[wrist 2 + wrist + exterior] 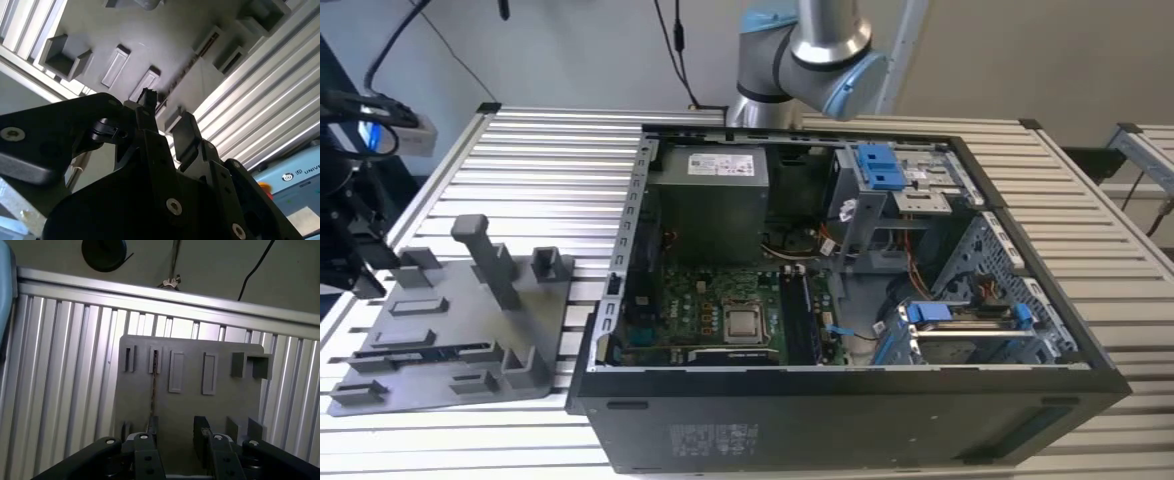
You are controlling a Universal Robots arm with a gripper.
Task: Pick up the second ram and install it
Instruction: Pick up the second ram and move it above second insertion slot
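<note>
**A:** Start at the exterior view's left. What sits under the gripper (176,429)?

**B:** The grey fixture plate (454,300). In both wrist views its pockets and pegs lie directly below the tool.

**A:** And the second ram (153,390)?

**B:** It stands on edge in a slot of that plate, below and ahead of the gripper. In the first wrist view it is a thin dark line. Its long axis runs straight away from the tool, lengthwise rather than across.

**A:** Is it centred in the gap?

**B:** Not quite, I'd judge. The line runs up towards one of the fingers (202,437)' opposite number rather than the middle of the gap (a slight sideways offset).

**A:** How do the fingers stand?

**B:** They are spread apart with nothing between them, and they touch neither stick nor plate.

**A:** And further right?

**B:** The open computer case (854,400), with the green motherboard (707,300) inside it, is well apart from the gripper. I can't tell whether a slot there is filled.
</note>
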